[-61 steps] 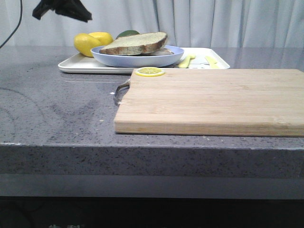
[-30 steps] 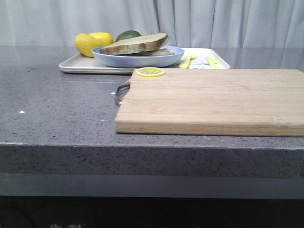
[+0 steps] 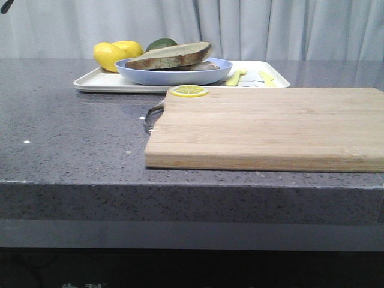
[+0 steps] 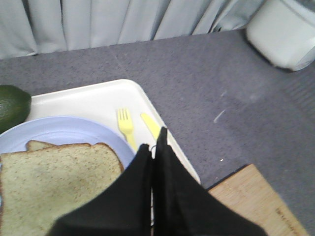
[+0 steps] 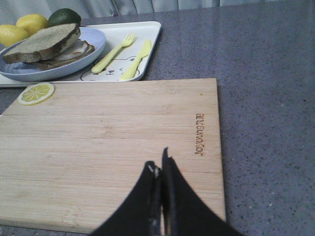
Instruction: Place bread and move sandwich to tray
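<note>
Brown-crusted bread (image 3: 170,55) lies as the top slice of the sandwich (image 5: 51,46) on the round light blue plate (image 3: 174,75), its speckled greenish-tan crumb facing up; from the right wrist view a pale layer shows under it, above a lower slice. The plate sits on the white tray (image 3: 96,81), at the far side of the grey stone counter (image 3: 72,144). Behind the plate on the tray are two lemons (image 3: 117,54) and a dark green avocado (image 3: 161,44), and beside the plate, toward the tray's right end, lie a yellow plastic fork (image 5: 112,53) and a yellow knife (image 5: 135,60) side by side. Just in front of the tray is the wooden cutting board (image 3: 270,126), with a metal handle at its left edge and a lemon slice (image 3: 189,90) resting on its far left corner. The left gripper (image 4: 155,147) hangs above the tray's right end, near the plate's edge and the cutlery, its black fingers pressed together with nothing between them. The right gripper (image 5: 160,169) hovers over the near part of the cutting board, fingers likewise closed together and empty. A white rounded part of the right arm is above the counter, well apart from the tray.
</note>
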Action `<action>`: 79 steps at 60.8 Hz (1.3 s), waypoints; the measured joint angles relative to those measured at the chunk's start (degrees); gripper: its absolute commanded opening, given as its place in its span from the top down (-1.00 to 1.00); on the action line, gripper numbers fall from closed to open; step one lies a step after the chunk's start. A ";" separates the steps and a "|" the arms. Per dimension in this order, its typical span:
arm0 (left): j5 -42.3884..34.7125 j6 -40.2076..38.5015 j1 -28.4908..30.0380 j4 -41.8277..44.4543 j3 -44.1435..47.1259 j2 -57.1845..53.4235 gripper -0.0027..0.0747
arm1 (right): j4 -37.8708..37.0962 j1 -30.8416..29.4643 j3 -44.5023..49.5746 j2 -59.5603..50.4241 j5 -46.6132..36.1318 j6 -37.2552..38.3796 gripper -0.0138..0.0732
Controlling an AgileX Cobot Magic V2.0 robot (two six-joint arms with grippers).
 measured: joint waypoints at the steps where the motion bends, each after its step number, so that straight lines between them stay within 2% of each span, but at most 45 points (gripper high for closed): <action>1: 0.00 0.00 -0.70 1.29 1.09 -0.66 0.98 | 0.00 0.00 0.00 0.00 0.00 0.00 0.83; 10: 0.00 -1.17 -4.75 14.49 13.33 -7.29 0.98 | 0.00 0.00 0.00 0.00 0.00 0.00 0.83; 24: 0.00 -5.27 -6.24 23.43 35.76 -18.33 0.98 | 0.00 0.00 0.00 0.00 0.00 0.00 0.83; 37: -0.49 -10.19 -6.24 35.51 54.54 -29.98 0.98 | 0.00 0.00 0.00 0.00 0.00 0.00 0.83; 57: -11.14 -16.91 -6.24 39.18 83.53 -53.37 0.98 | 0.00 0.00 0.00 0.00 0.00 0.00 0.83; 79: -27.40 -17.79 -6.24 39.50 112.72 -82.86 0.98 | 0.00 0.00 0.00 0.00 0.00 0.00 0.83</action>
